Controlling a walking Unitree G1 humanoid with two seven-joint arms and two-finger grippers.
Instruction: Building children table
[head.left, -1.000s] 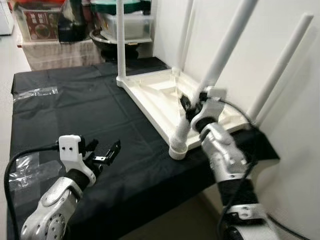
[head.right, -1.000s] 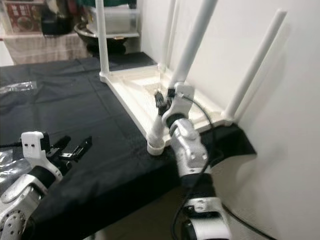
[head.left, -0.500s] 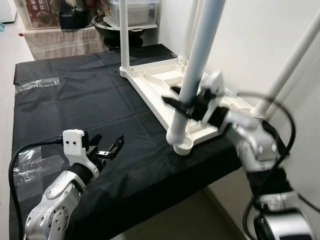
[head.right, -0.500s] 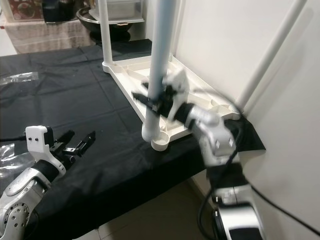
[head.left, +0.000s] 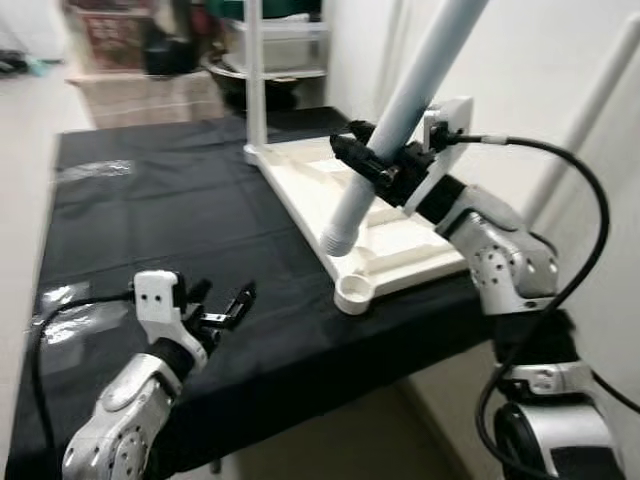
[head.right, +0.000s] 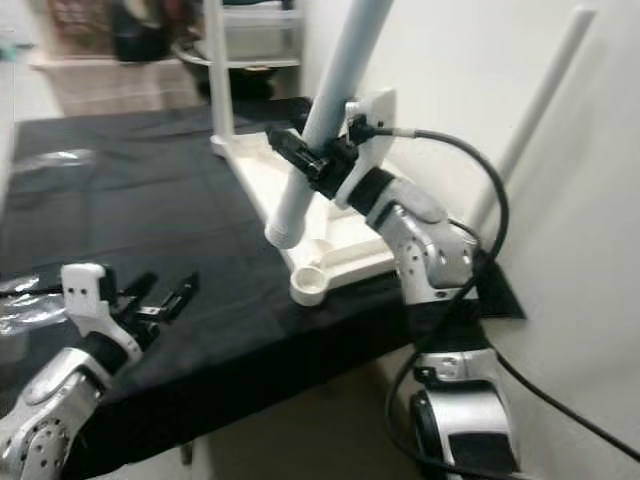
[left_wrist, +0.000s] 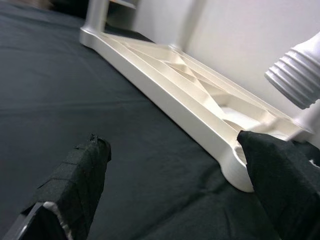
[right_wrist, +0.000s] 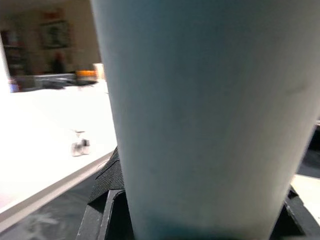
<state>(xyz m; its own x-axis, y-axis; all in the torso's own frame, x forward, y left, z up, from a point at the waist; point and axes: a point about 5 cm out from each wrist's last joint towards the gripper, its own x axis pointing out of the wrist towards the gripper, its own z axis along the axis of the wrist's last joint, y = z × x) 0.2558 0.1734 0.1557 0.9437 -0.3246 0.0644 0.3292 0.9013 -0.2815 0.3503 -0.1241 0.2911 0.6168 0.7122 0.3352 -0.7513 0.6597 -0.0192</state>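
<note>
An upturned white children's tabletop (head.left: 385, 235) lies on the black-covered table (head.left: 150, 220), its legs pointing up. My right gripper (head.left: 372, 165) is shut on one white leg (head.left: 400, 125), held tilted with its threaded end (left_wrist: 295, 75) lifted just above the empty corner socket (head.left: 354, 293). In the right wrist view the leg (right_wrist: 200, 110) sits between the black fingers (right_wrist: 107, 185). Another leg (head.left: 254, 75) stands upright at the far corner. My left gripper (head.left: 222, 308) hovers open and empty over the cloth near the table's front, left of the socket.
A crumpled clear plastic bag (head.left: 85, 168) lies on the cloth at the far left, and another piece (head.left: 55, 320) near my left arm. Shelving with boxes and bowls (head.left: 270, 50) stands behind the table. A white wall (head.left: 530, 60) is close on the right.
The leg has come out of the corner socket and now hangs tilted above it in my right gripper. My left gripper stays open but has moved. The camera view has shifted.
</note>
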